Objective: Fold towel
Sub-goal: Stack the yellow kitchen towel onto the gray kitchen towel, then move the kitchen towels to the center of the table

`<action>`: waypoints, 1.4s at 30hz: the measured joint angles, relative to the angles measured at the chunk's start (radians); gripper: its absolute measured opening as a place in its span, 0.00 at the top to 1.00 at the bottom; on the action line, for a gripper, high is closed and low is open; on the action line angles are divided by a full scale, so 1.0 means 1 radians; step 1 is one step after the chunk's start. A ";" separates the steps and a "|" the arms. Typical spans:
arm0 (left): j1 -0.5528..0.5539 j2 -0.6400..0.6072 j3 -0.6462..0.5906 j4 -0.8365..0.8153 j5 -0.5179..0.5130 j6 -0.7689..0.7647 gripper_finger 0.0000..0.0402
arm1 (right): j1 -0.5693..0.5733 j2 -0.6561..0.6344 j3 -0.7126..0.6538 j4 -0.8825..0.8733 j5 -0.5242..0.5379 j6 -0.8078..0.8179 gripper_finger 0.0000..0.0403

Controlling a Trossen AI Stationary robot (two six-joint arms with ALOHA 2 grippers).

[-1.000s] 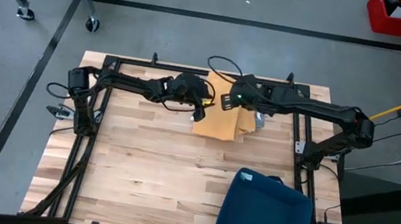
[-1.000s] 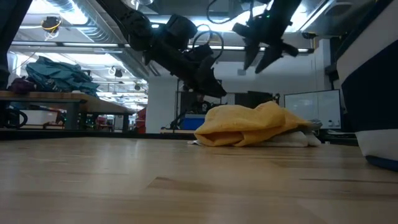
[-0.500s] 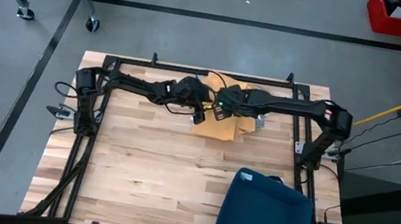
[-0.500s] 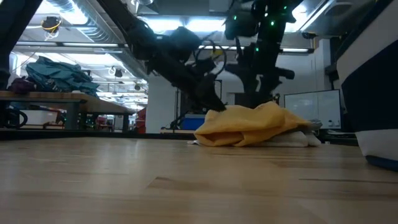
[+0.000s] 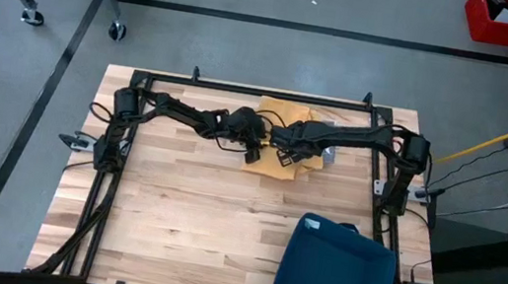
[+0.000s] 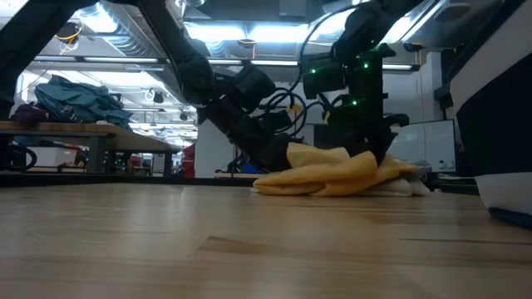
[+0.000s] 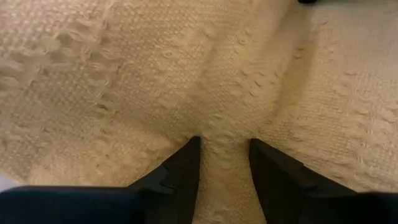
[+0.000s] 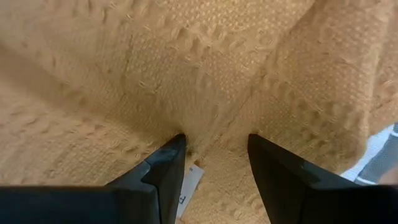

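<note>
One yellow towel (image 5: 283, 162) lies bunched on the surface (image 5: 175, 211); two pincers, left (image 7: 224, 163) and right (image 8: 216, 163), press into it, jaws parted around cloth

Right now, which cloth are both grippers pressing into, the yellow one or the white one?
The yellow towel: both the left gripper and right gripper press open fingers into it. The white cloth only peeks out beneath.

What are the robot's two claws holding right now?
Nothing is gripped yet. The left gripper and right gripper both press open fingers down into the crumpled yellow towel, with cloth between them but not pinched.
</note>
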 joint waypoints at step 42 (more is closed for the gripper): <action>0.001 0.019 -0.009 0.228 -0.005 -0.160 0.67 | 0.010 -0.260 0.501 -0.125 0.168 -0.208 0.56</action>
